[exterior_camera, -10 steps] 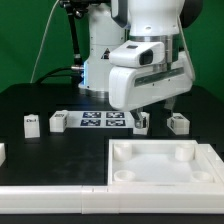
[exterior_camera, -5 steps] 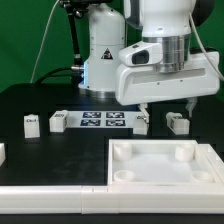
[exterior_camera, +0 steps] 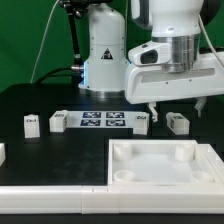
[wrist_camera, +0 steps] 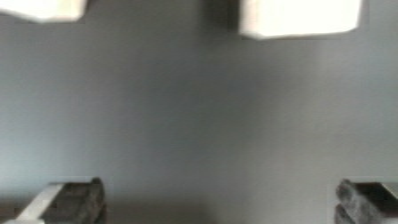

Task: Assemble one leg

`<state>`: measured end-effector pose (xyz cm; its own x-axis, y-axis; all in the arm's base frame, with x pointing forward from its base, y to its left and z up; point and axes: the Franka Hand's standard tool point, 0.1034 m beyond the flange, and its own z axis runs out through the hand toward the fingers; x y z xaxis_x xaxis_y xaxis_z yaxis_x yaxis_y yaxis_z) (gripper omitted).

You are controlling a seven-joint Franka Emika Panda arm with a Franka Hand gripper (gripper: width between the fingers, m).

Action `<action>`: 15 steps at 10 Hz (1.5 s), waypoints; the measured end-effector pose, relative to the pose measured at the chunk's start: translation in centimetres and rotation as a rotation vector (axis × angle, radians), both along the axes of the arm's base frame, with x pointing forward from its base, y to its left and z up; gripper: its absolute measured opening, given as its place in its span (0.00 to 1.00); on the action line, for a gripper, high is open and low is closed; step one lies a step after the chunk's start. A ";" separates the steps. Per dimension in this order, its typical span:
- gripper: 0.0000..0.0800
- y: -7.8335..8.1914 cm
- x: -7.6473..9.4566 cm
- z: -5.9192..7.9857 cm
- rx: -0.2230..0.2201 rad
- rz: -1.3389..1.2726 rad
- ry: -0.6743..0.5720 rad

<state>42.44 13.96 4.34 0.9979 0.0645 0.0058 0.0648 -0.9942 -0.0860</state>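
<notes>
Several small white legs with code tags stand in a row on the black table: two at the exterior view's left [exterior_camera: 31, 123] [exterior_camera: 58, 121] and two at the right [exterior_camera: 141, 121] [exterior_camera: 178, 122]. My gripper [exterior_camera: 175, 106] hangs open and empty over bare table near the two right legs, touching neither. In the wrist view the gripper [wrist_camera: 217, 205] is wide open over bare table, with its fingertips [wrist_camera: 63, 203] at the picture's edge. Two white blocks [wrist_camera: 299, 17] [wrist_camera: 45, 8] lie ahead of the fingers, apart from them.
The marker board [exterior_camera: 105, 121] lies between the legs. A large white tray-like piece with raised corners [exterior_camera: 165, 170] sits in front. A white strip [exterior_camera: 50, 190] runs along the front edge, and another white part [exterior_camera: 2, 152] shows at the left edge. The robot base [exterior_camera: 100, 50] stands behind.
My gripper has moved toward the exterior view's right, from over the leg beside the marker board to over bare table near the rightmost legs. The parts have not moved.
</notes>
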 end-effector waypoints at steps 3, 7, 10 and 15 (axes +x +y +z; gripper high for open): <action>0.81 1.7 -2.6 -0.8 -0.002 0.012 0.006; 0.81 1.2 -3.5 -1.3 -0.021 0.045 0.089; 0.81 1.2 -3.2 -1.2 -0.063 0.073 0.350; 0.81 0.7 -4.6 -2.2 -0.126 0.089 0.810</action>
<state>37.80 14.61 2.10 0.6812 0.0956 -0.7259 0.1099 -0.9936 -0.0277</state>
